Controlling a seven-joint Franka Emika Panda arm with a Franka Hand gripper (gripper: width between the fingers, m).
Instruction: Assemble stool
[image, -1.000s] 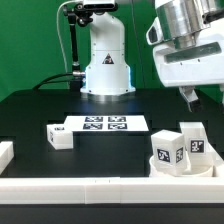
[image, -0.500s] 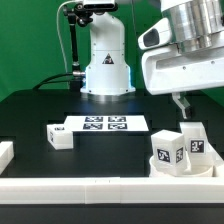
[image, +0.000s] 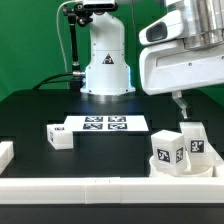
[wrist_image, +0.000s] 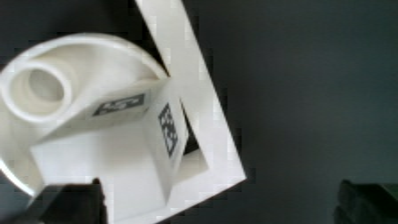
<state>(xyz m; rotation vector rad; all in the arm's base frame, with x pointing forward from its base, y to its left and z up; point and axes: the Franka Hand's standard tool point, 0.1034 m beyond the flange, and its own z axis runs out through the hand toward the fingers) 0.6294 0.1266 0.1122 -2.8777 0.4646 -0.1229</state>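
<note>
The gripper hangs high on the exterior view's right with its jaws spread wide and nothing between them. Only one pale finger shows clearly under the white hand. The other is lost at the frame's edge. Just below it, a cluster of stool parts stands on the black counter at the near right, packed against the near rail. The cluster is made of tagged white blocks, upright and touching or almost touching. A loose leg lies on the left, just beside the marker board, which sits mid-counter in front of the robot base.

In the wrist view the gripper looks down on that cluster. Its two dark fingertips show at the margin, far apart and gripping nothing. Under them lie the round seat and a tagged leg that seems pressed against it. A border rail runs slantwise right alongside both.

The crowding is probably the main danger. If the arm comes straight down, a finger may land on top of the seat or the rail rather than beside the leg, jamming the descent or tipping a block. Closing without a clear gap could pinch two parts at once or shove the leg along the rail. The smooth plastic faces also look likely to slip in an off-centre pinch.
</note>
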